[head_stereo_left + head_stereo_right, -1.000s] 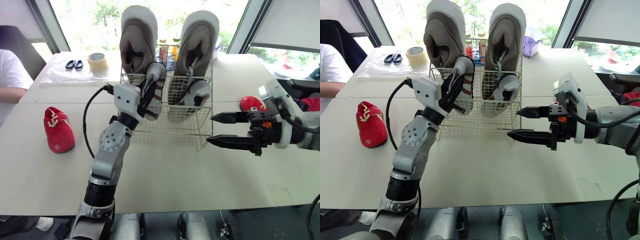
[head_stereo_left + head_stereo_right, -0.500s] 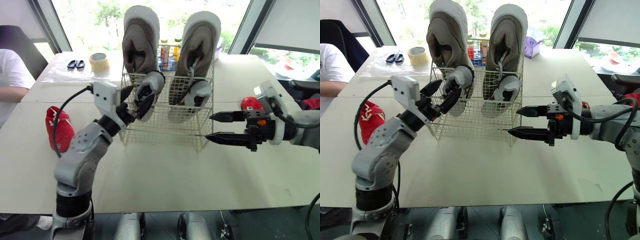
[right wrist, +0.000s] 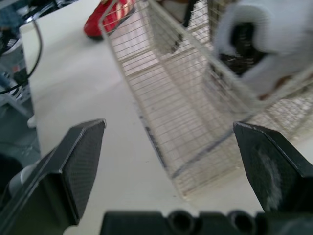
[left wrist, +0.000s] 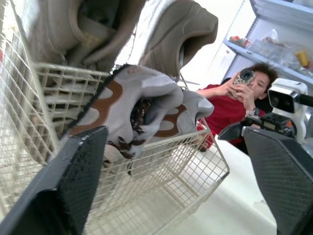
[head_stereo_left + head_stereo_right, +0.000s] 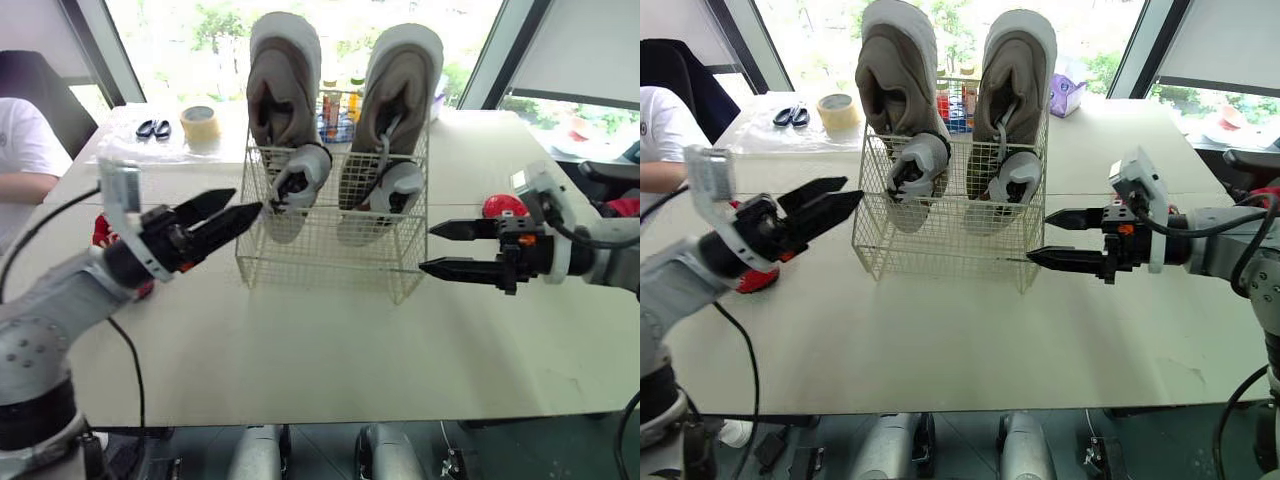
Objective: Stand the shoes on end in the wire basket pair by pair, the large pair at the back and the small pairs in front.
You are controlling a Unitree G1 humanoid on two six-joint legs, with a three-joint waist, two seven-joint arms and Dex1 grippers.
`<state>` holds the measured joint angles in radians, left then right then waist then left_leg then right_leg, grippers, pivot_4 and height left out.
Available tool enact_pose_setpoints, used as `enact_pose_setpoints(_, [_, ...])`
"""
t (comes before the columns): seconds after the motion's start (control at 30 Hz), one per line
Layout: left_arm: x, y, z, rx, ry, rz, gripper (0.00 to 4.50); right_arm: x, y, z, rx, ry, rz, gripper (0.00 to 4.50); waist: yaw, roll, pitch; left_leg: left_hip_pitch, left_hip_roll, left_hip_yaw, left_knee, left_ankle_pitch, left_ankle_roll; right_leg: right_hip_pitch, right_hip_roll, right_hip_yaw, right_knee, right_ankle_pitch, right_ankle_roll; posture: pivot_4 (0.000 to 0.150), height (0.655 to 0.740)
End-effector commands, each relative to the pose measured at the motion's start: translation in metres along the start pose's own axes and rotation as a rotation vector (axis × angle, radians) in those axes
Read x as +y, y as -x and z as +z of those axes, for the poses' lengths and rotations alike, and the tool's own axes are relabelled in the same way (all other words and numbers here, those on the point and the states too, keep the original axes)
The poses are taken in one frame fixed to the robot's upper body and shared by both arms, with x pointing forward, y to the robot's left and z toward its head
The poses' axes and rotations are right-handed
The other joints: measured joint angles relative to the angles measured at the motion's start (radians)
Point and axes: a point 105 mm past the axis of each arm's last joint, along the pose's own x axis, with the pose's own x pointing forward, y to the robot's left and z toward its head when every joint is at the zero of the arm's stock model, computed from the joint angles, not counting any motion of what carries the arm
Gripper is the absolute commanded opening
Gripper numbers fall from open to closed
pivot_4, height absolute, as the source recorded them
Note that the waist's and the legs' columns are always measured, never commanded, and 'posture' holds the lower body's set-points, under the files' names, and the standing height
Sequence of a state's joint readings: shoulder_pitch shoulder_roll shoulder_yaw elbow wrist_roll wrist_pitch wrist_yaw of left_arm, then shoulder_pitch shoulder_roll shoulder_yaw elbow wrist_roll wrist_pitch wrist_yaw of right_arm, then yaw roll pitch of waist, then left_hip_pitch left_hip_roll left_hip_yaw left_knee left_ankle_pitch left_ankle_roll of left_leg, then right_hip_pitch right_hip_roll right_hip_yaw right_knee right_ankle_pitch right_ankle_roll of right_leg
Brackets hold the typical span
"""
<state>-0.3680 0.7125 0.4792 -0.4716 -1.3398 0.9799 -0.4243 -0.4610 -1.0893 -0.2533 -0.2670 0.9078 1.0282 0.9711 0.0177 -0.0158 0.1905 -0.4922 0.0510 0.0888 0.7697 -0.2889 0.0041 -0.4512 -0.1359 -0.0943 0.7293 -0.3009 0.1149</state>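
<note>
The wire basket (image 5: pixel 330 250) stands mid-table. Two large taupe shoes (image 5: pixel 283 85) (image 5: pixel 398 85) stand on end at its back. In front of them stand two small grey shoes (image 5: pixel 298 172) (image 5: pixel 397 185). My left gripper (image 5: pixel 248 200) is open and empty, just left of the basket. My right gripper (image 5: pixel 425 248) is open and empty at the basket's right front corner. One small red shoe (image 3: pixel 105 14) lies on the table to the left, mostly behind my left arm. Another red shoe (image 5: pixel 500 206) lies behind my right gripper.
A tape roll (image 5: pixel 201 124) and scissors (image 5: pixel 151 128) lie at the back left. Bottles (image 5: pixel 335 105) stand behind the basket. A person in a white shirt (image 5: pixel 25 150) sits at the left edge. Another person in red (image 4: pixel 230 98) holds a camera on the right.
My left gripper let go of the left small grey shoe, which now stands in the basket's front, and drew back to the left. The right gripper barely moved.
</note>
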Motion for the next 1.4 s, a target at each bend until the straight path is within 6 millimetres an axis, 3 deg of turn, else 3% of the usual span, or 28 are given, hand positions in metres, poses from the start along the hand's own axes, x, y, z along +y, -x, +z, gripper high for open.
enact_pose_setpoints(0.03, [-0.009, -0.002, -0.005, 0.065, -0.070, -0.016, 4.50, -0.018, 0.025, -0.017, 0.000, -0.064, -0.115, 4.50, 0.000, 0.000, 0.000, 0.001, 0.000, 0.000, 0.000, 0.000, 0.000, 0.002, 0.000, -0.001, -0.002, 0.000, 0.000, 0.150, 0.6675])
enact_pose_setpoints(0.1, [-0.006, -0.005, -0.011, 0.077, -0.078, 0.027, 4.50, -0.028, 0.029, -0.035, -0.021, -0.124, -0.177, 4.50, -0.003, 0.000, 0.000, 0.005, 0.000, 0.001, -0.002, -0.001, 0.000, 0.008, 0.000, -0.002, -0.006, 0.000, 0.000, 0.150, 0.6675])
enact_pose_setpoints(0.17, [-0.013, -0.004, -0.018, 0.085, -0.068, 0.002, 4.50, -0.041, 0.035, -0.039, -0.108, -0.159, -0.267, 4.50, -0.006, 0.000, 0.000, 0.010, 0.000, 0.000, -0.004, -0.001, 0.001, 0.012, 0.000, -0.002, -0.008, 0.000, 0.000, 0.150, 0.6675])
enact_pose_setpoints(0.37, [-0.048, 0.016, -0.026, 0.128, 0.099, -0.175, 4.50, -0.064, 0.063, -0.055, -0.220, -0.197, -0.484, 4.50, -0.007, 0.003, 0.000, 0.013, 0.001, 0.001, -0.010, 0.001, -0.002, 0.010, 0.001, 0.000, -0.006, 0.000, 0.000, 0.150, 0.6675])
enact_pose_setpoints(0.43, [-0.063, 0.016, -0.041, 0.204, 0.106, -0.218, 4.50, -0.080, 0.080, -0.062, -0.238, -0.177, -0.628, 4.50, -0.005, 0.004, 0.000, 0.013, 0.001, 0.001, -0.010, 0.001, -0.003, 0.010, 0.001, 0.000, -0.006, 0.000, 0.000, 0.150, 0.6675])
enact_pose_setpoints(0.6, [-0.103, 0.012, -0.075, 0.309, 0.142, -0.352, 4.50, -0.088, 0.107, -0.093, -0.115, -0.170, -0.750, 4.50, 0.001, 0.006, -0.002, 0.014, -0.001, 0.001, -0.009, 0.000, -0.001, 0.013, 0.000, 0.000, -0.008, 0.000, -0.001, 0.150, 0.6675])
enact_pose_setpoints(0.77, [-0.109, 0.009, -0.090, 0.340, 0.132, -0.369, 4.50, -0.099, 0.127, -0.116, -0.057, -0.167, -0.868, 4.50, -0.006, 0.014, -0.006, 0.014, 0.000, 0.002, -0.009, 0.000, -0.001, 0.012, 0.001, 0.000, -0.008, 0.000, -0.001, 0.150, 0.6675])
enact_pose_setpoints(0.87, [-0.107, 0.003, -0.093, 0.342, 0.123, -0.382, 4.50, -0.108, 0.128, -0.122, -0.087, -0.173, -0.892, 4.50, -0.006, 0.019, -0.009, 0.014, 0.000, 0.002, -0.009, 0.000, -0.001, 0.012, 0.001, 0.000, -0.008, 0.000, -0.001, 0.150, 0.6675])
enact_pose_setpoints(1.4, [-0.096, -0.009, -0.090, 0.313, 0.123, -0.347, 4.50, -0.153, 0.097, -0.136, -0.077, -0.155, -0.863, 4.50, -0.007, 0.020, -0.009, 0.014, 0.000, 0.003, -0.008, 0.000, -0.001, 0.012, 0.001, 0.001, -0.008, 0.000, 0.000, 0.150, 0.6675])
